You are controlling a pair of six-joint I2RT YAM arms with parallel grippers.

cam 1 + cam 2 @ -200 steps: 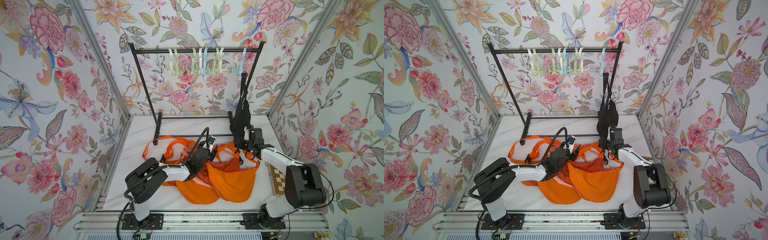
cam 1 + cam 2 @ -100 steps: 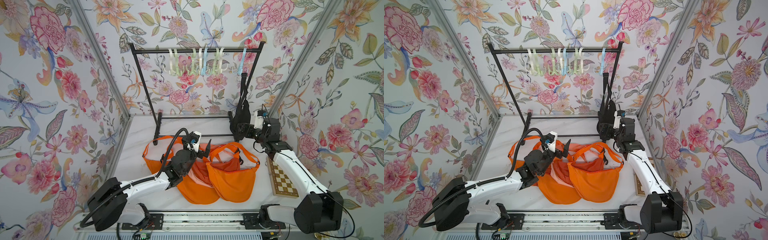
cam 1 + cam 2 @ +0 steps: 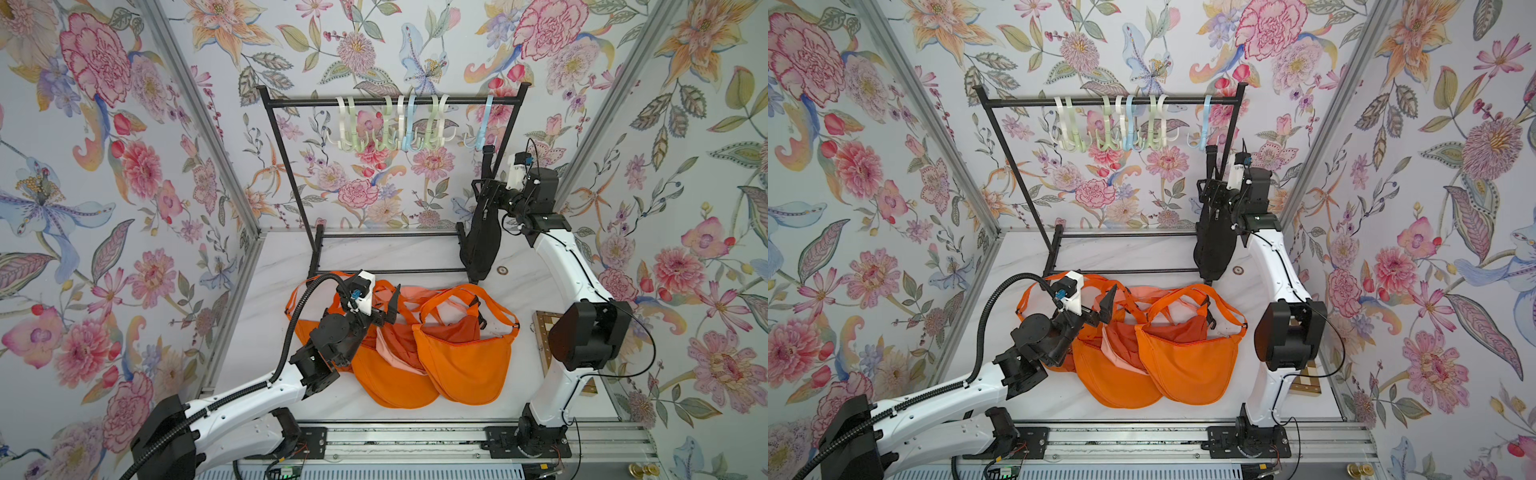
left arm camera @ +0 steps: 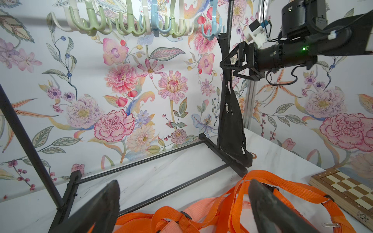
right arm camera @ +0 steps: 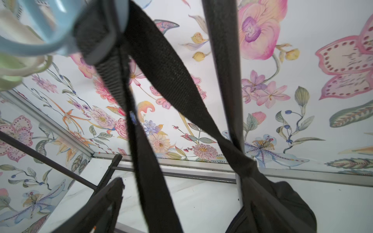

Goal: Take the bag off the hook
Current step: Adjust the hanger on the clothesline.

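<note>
The black bag point(image 3: 482, 237) was hung by its webbing strap point(image 5: 161, 60) from the light blue hook point(image 3: 485, 124) at the right end of the rack point(image 3: 291, 174), over the far right corner of the counter point(image 3: 266, 299). It was seen as a slim, crescent-shaped pouch with a zip pull on its side, and its lower end reached down beside the rack's foot. The right hand point(image 4: 229, 67) was held at the strap a little below the hook with its jaws spread. In the right wrist view the strap was run between them, though whether it was touched could not be told. A second earlier this hand had been kept low at the lower end of the black bag, and since then it had been raised to the strap. The left hand point(image 4: 181, 201) was held spread above the orange bags with nothing between its fingers point(image 4: 105, 201). It had been lifted and drawn back from the pile, above which it had been held a second before. The orange bags were left heaped in the middle of the counter, and a chessboard point(image 4: 343, 187) was laid at the right edge.
</note>
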